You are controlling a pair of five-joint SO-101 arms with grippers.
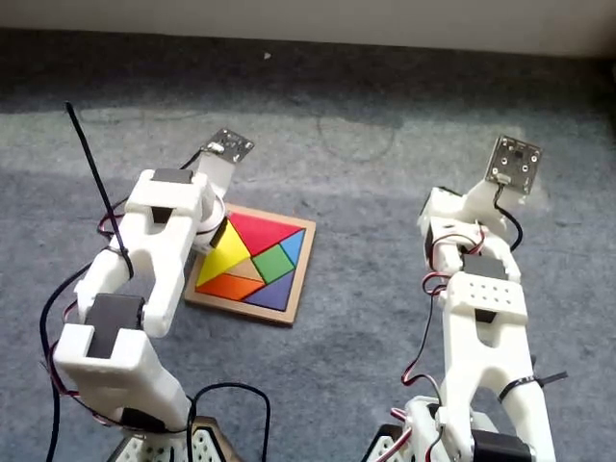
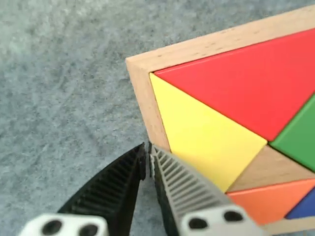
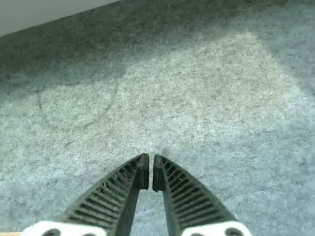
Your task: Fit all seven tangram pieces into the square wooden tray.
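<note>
The square wooden tray (image 1: 300, 279) lies flat on the grey carpet (image 1: 385, 183), turned a little so one corner points away from the arms. Coloured pieces lie inside it, flat and close together. The red triangle (image 1: 265, 234) sits along the far edge. The yellow triangle (image 1: 225, 252) is beside it, along the edge nearest the left arm (image 1: 154, 250). A green square (image 1: 275, 262) is in the middle and a light blue triangle (image 1: 294, 247) touches it. An orange piece (image 1: 229, 286) and a dark blue piece (image 1: 274, 289) lie along the near edge. Between the yellow and the orange there is a small tan triangle (image 2: 263, 169) (a plain wood piece or the bare tray floor, I cannot tell which).

The left gripper (image 2: 149, 150) is low at the tray's outer side, just beside the rim (image 2: 142, 93) near the yellow triangle's corner. Its two fingers are slightly apart and hold nothing.

The right arm (image 1: 476, 289) is well apart from the tray. The right gripper (image 3: 150, 164) hangs over bare carpet, and its fingers are pressed together, with nothing between them.
</note>
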